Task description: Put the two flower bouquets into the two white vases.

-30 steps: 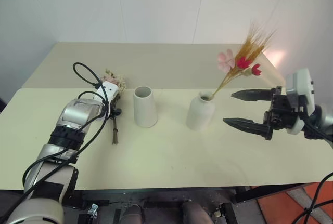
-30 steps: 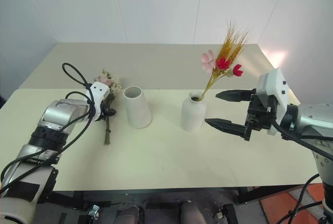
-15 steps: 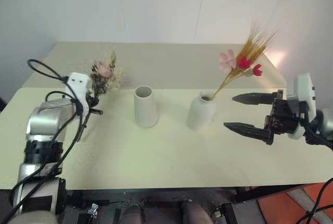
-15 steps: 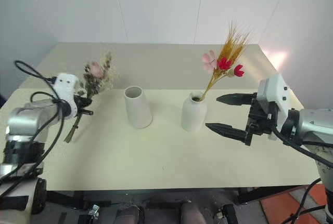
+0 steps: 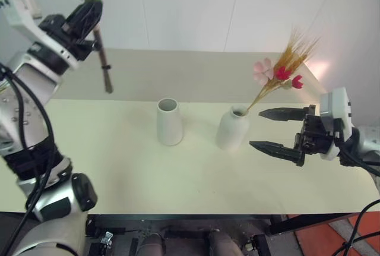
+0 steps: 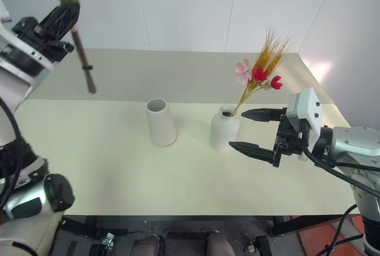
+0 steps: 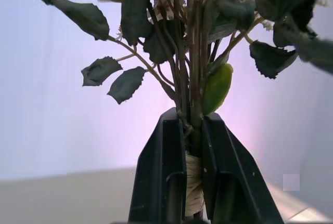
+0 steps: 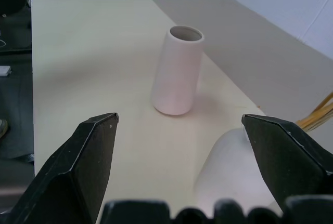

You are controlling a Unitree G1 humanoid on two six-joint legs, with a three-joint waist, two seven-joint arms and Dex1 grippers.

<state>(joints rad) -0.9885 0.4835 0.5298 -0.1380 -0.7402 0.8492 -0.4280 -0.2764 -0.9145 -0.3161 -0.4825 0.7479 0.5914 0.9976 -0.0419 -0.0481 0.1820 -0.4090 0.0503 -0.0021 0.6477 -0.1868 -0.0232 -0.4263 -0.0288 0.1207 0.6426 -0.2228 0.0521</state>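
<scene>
At far left I see my left gripper (image 5: 89, 11) raised high above the table (image 5: 148, 173), its two black fingers clamped shut on the stems of the rose bouquet (image 6: 80, 60); the woody stem ends hang down and slightly to the right below the grip, clear of the table, while the blooms run off the top edge. The left wrist view adds what the head views lack: the fingers (image 7: 161, 182) pinch a band of pale twine wound round the stems, with serrated dull-green leaves, one smooth bright-green leaf and a pale rose petal above. Next comes the tall vase (image 5: 169, 122), a matte white tapered cylinder with a wide open mouth, standing upright and empty on the smooth cream table top. Just to its right stands the bottle vase (image 5: 232, 128), matte white, rounder and narrow-necked, holding the wheat bouquet (image 5: 284, 69), whose yellow stalks lean to the right with pink and red blossoms. At far right my right gripper (image 5: 275, 131) hangs level just beside the bottle vase, its pointed black fingers spread wide and empty; the right wrist view looks between them onto the mouth of the tall vase (image 8: 178, 70).
</scene>
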